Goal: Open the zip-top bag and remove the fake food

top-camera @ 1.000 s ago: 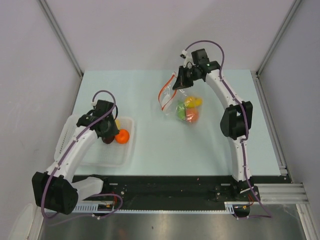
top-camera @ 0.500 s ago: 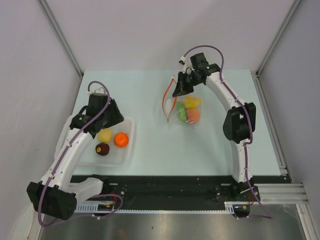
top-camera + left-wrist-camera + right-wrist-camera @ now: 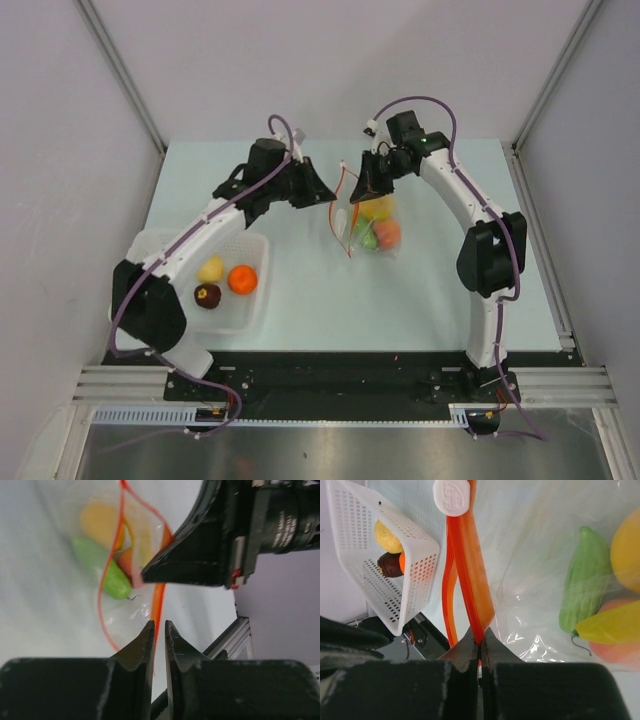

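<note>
Over on the left, the white basket (image 3: pixel 240 316) has three bits of fake food (image 3: pixel 242 279) in it: yellow, orange and dark purple. The left gripper (image 3: pixel 159 625) is at the zip-top bag (image 3: pixel 352 218) mid-table, fingers almost together with the red-orange zip strip (image 3: pixel 158 600) running into the slit between them, tbh can't tell if it's actually pinching. More food, green, yellow and orange, sits inside the bag, and the right gripper (image 3: pixel 480 632) is clamped tight on the strip.
</note>
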